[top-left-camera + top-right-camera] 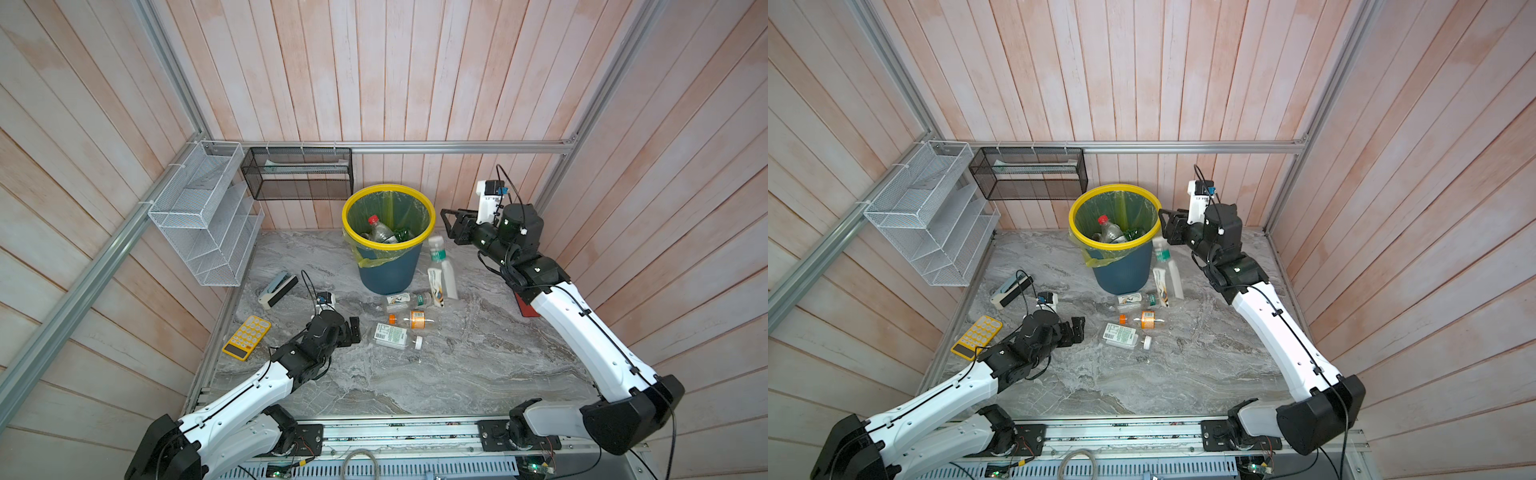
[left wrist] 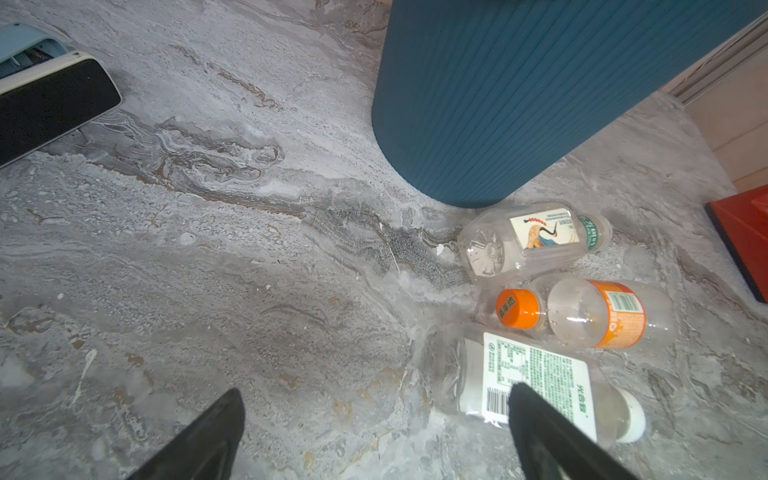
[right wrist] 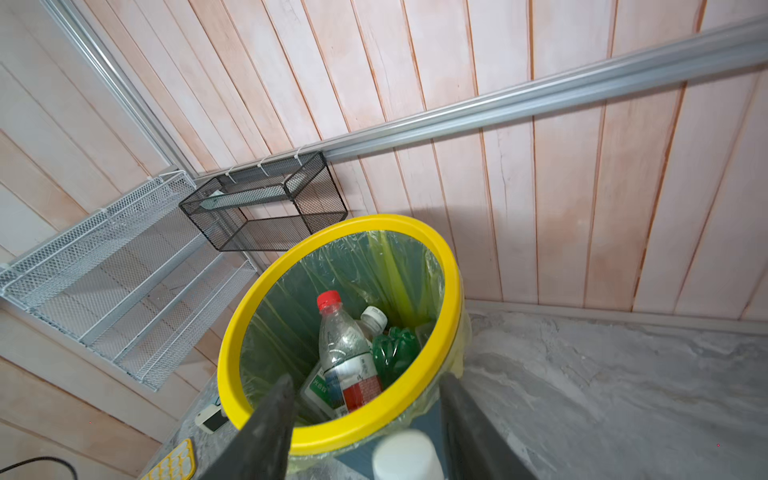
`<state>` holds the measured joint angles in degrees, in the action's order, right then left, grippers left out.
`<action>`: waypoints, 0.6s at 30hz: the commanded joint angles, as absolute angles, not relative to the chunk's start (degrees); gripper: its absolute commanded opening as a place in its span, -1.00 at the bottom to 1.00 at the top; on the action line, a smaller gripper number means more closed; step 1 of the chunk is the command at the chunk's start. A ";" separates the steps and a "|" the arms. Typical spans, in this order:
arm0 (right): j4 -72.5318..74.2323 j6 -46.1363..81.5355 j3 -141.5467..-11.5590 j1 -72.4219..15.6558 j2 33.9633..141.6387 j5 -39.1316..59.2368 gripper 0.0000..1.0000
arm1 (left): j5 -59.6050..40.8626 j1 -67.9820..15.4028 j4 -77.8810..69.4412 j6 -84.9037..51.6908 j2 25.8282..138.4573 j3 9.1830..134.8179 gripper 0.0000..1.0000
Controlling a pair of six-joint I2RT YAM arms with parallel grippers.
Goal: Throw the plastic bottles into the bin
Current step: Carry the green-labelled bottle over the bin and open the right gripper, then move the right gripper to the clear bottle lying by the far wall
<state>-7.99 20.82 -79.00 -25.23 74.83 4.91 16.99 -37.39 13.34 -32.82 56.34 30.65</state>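
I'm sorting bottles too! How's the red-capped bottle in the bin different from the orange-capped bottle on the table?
The red-capped bottle leans cap-up in the bin; the orange-capped bottle lies sideways on the table. The red-capped bottle's label is partly red, the orange-capped bottle's orange. Both are clear plastic.

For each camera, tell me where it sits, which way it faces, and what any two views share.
Top views: high above the arm bases, looking down on the table, the bin, left arm and right arm.
Left wrist: low over the table, facing the orange-label bottle and the bin's base; left gripper open.
Right wrist: up beside the bin's rim, looking in at the red-capped bottle; right gripper open.
Shared: every view shows the bin.
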 commanded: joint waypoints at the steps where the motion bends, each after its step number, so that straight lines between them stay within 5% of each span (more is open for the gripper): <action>1: -13.30 20.59 -71.03 -25.15 70.40 1.73 0.46 | 18.41 -37.44 14.31 -33.05 55.29 31.38 1.00; 7: -16.94 24.03 -48.80 -24.45 60.04 -6.00 0.98 | 17.70 -37.44 13.43 -33.49 55.63 29.98 1.00; 18: -14.60 22.50 -45.45 -14.41 62.45 -9.08 1.00 | 16.83 -37.37 10.82 -32.41 57.38 29.06 1.00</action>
